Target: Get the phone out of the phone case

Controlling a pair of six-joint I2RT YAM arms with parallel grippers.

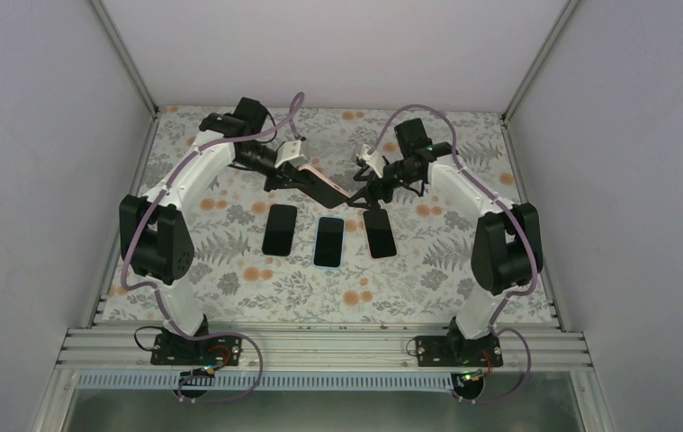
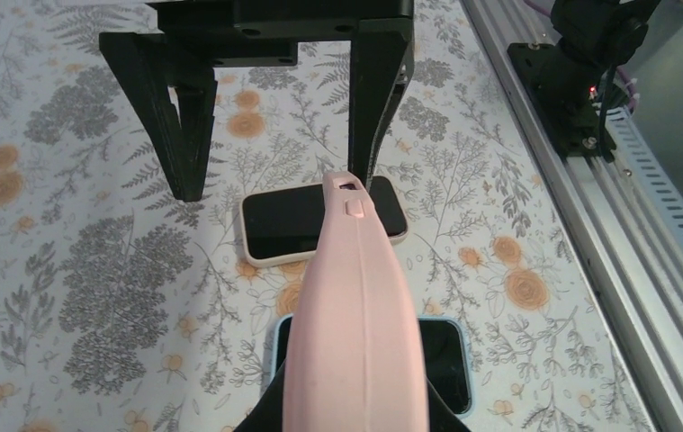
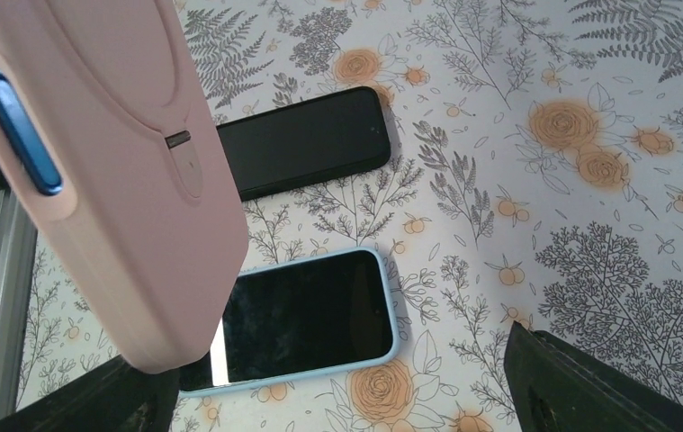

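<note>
My left gripper (image 1: 306, 175) is shut on the pink phone case (image 1: 321, 184) and holds it edge-up above the table. In the left wrist view the case (image 2: 355, 306) runs up from between the jaws. In the right wrist view the case (image 3: 103, 162) fills the upper left, and a blue part (image 3: 18, 130) shows through a side cutout. The phone's screen shows in the top view. My right gripper (image 1: 362, 191) is open at the case's free end. Its fingers (image 2: 378, 99) are spread wide, and one stands right beside the case tip. In its own view the case is near the gripper's left finger.
Three phones lie in a row on the flowered cloth under the grippers: a black one (image 1: 280, 229), a blue-cased one (image 1: 329, 241) and a cream-cased one (image 1: 380, 232). The aluminium rail (image 1: 319, 346) with the arm bases runs along the near edge.
</note>
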